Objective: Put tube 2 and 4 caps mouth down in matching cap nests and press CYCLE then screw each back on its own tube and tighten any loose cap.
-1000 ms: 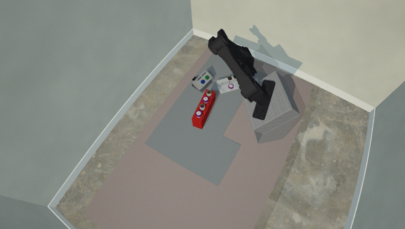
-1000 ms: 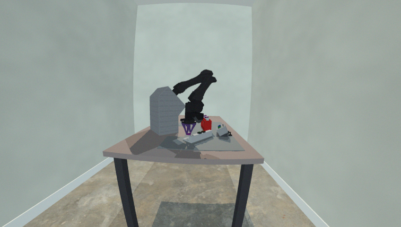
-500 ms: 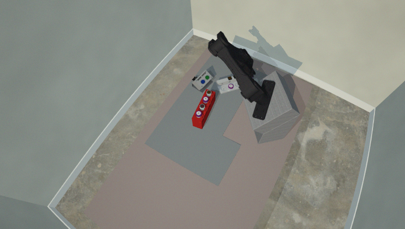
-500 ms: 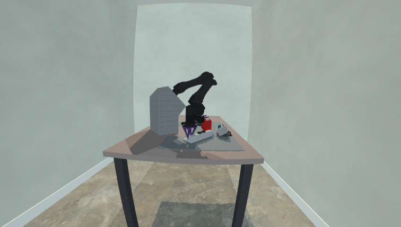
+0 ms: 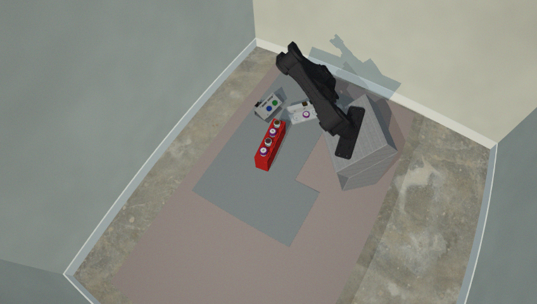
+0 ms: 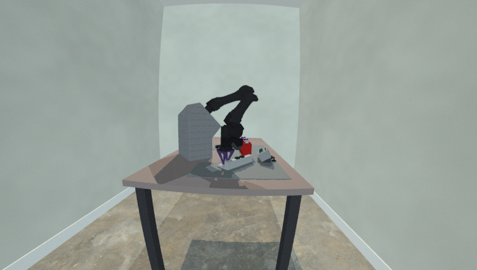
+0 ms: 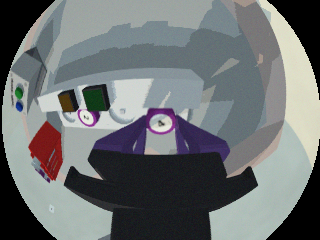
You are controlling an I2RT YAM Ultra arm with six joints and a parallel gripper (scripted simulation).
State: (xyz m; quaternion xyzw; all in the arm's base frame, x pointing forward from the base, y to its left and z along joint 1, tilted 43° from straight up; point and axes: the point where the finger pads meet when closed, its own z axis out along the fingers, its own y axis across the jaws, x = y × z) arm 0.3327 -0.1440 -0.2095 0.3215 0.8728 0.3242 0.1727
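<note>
The red decapping station (image 5: 270, 144) holds four tubes. Tube 2 (image 5: 268, 141) and tube 4 (image 5: 277, 123) stand open; tube 1 (image 5: 263, 151) and tube 3 (image 5: 272, 132) carry purple caps. The white cap tray (image 5: 301, 112) lies behind it. One purple cap (image 7: 88, 116) sits in cap nest 2. My gripper (image 7: 160, 119) has purple fingers and is shut on a second purple cap (image 7: 160, 122), held low over the tray's right end at cap nest 4. I cannot tell whether it touches the nest floor. In the exterior view the fingers (image 6: 224, 156) reach down to the tray. Both console lamps (image 7: 82, 99) look dark.
The key desk (image 5: 268, 104) with the blue CYCLE key (image 5: 268, 108) and the green READY key (image 5: 275, 102) stands left of the tray. The grey block (image 5: 361, 146) carrying the arm's base rises to the right. My arm hides the tray's right half in the top view.
</note>
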